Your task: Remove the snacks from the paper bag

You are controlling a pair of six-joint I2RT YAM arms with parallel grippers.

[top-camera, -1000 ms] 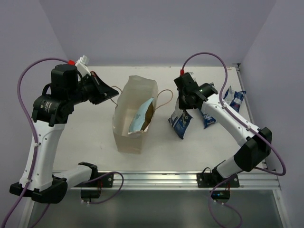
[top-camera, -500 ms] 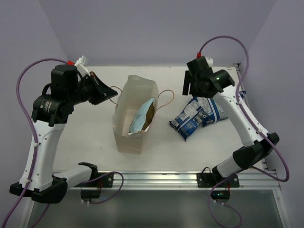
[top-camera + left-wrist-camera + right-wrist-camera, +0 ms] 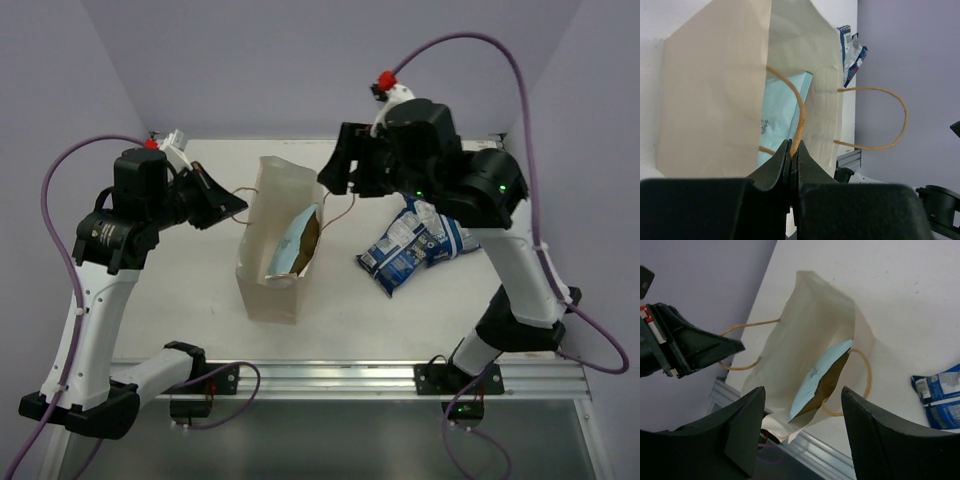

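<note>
The tan paper bag [image 3: 268, 262] stands mid-table with its mouth facing up. Inside it leans a light blue chip bag [image 3: 291, 245], also seen in the wrist views [image 3: 782, 107] [image 3: 816, 376]. My left gripper [image 3: 238, 204] [image 3: 794, 149] is shut on the bag's left cord handle [image 3: 801, 112]. High over the bag's right rim, my right gripper [image 3: 338, 172] [image 3: 802, 392] is open and holds nothing. Dark blue and white snack packets [image 3: 402, 252] [image 3: 940, 395] lie on the table right of the bag.
The bag's free cord handle [image 3: 345, 207] [image 3: 886, 120] loops out to the right. A metal rail [image 3: 340, 376] runs along the table's near edge. Purple walls close in the back and both sides. A purple cable [image 3: 480, 50] arcs above the right arm.
My right gripper opened and let go of a dark blue packet, which now lies beside the others. That arm then rose and swung left over the bag. The left grip on the handle stayed.
</note>
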